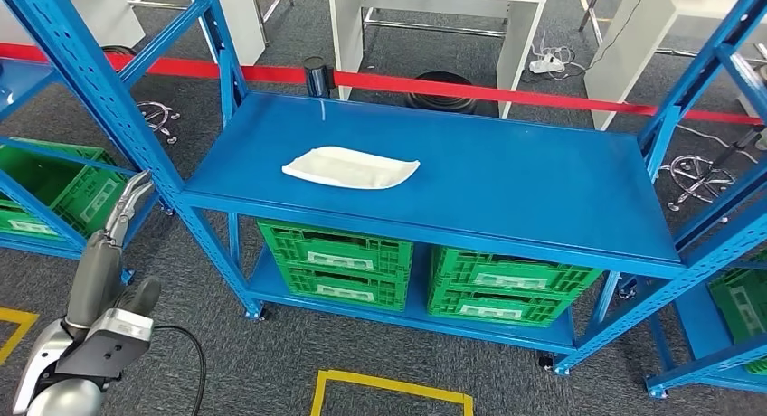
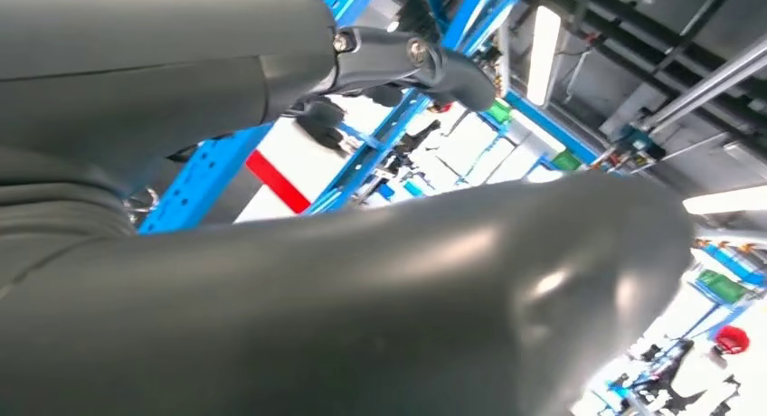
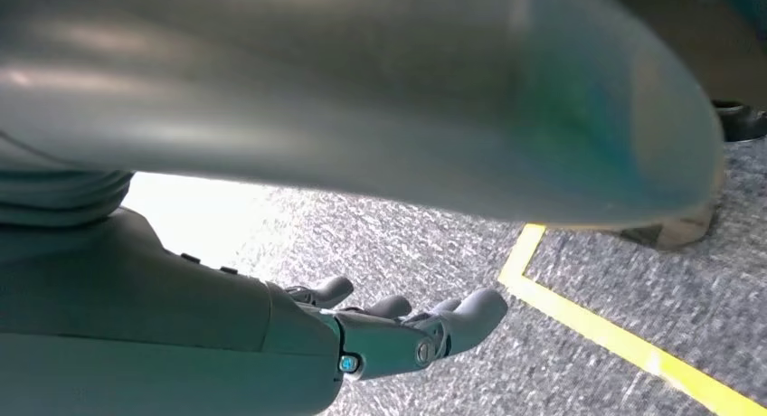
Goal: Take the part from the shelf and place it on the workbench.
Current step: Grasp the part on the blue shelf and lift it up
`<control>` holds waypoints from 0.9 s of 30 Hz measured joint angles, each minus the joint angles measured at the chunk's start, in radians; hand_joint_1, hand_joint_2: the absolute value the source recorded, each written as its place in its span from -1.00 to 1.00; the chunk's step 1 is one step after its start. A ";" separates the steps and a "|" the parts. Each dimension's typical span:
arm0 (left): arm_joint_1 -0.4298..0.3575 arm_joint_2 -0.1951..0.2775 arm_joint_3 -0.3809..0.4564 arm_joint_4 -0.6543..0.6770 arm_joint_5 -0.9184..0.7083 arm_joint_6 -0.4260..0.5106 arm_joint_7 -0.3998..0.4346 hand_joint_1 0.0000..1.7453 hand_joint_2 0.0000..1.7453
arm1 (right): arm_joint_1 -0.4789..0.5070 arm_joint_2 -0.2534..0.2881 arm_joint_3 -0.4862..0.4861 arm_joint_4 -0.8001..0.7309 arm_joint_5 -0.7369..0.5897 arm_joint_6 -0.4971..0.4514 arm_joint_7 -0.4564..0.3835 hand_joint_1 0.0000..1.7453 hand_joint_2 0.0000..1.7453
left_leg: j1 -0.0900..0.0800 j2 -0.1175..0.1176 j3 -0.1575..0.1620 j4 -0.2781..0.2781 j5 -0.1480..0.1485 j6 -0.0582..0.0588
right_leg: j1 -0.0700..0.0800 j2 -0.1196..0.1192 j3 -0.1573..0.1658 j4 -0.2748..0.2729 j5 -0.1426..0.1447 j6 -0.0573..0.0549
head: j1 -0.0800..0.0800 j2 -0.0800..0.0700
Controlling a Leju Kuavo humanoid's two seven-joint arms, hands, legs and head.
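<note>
A flat white part (image 1: 352, 167) lies on the top board of the blue shelf (image 1: 506, 190), left of its middle. My left hand (image 1: 116, 244) is raised at the lower left, in front of the shelf's left post and well short of the part, fingers stretched out and holding nothing. In the left wrist view the thick grey thumb (image 2: 380, 307) and dark fingers (image 2: 407, 59) stand apart with nothing between them. My right hand (image 3: 398, 330) hangs low over the grey carpet, fingers loosely extended, nothing in it.
Green crates (image 1: 336, 262) sit on the shelf's lower board, and more (image 1: 54, 185) in the rack to the left. A red tape barrier (image 1: 506, 90) runs behind the shelf, with white tables (image 1: 434, 18) beyond. Yellow floor lines (image 1: 389, 389) mark the carpet in front.
</note>
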 joint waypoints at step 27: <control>-0.033 -0.015 -0.081 0.064 -0.003 0.007 -0.011 -1.00 -1.00 | 0.000 -0.007 -0.208 0.001 -0.224 0.022 -0.059 -1.00 -1.00 | -0.005 0.003 -0.026 0.001 0.011 -0.034 | 0.008 0.037 -0.016 -0.033 0.017 -0.035 | -0.002 0.000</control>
